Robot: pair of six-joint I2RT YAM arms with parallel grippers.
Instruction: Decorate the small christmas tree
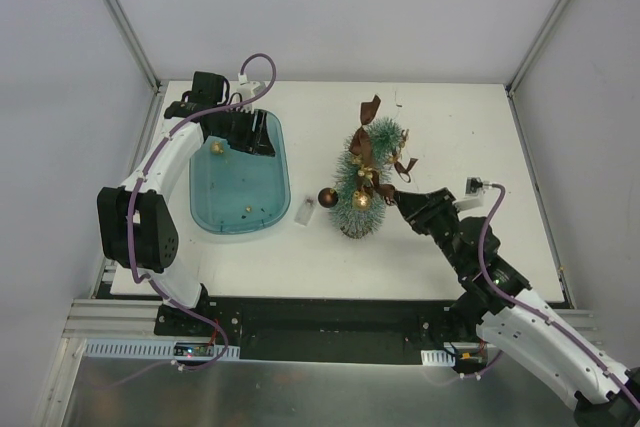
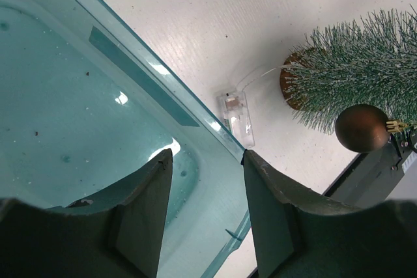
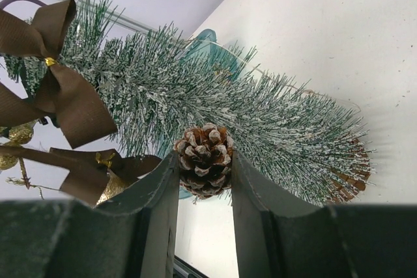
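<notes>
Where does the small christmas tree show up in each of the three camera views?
Top external: small christmas tree at centre, right of teal tray.
Left wrist: right edge, seen sideways, past the tray's rim.
Right wrist: across the middle, behind the pinecone.
Shared landmark: the teal tray, only a sliver in right wrist.

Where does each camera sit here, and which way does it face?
Top external: above and behind the bases, facing down onto the table; both arms show.
Left wrist: over the teal tray, facing across its rim toward a brown bauble; open left gripper shows.
Right wrist: beside the small christmas tree, facing it; right gripper clamps a pinecone.
Shared: all three see the tree.
</notes>
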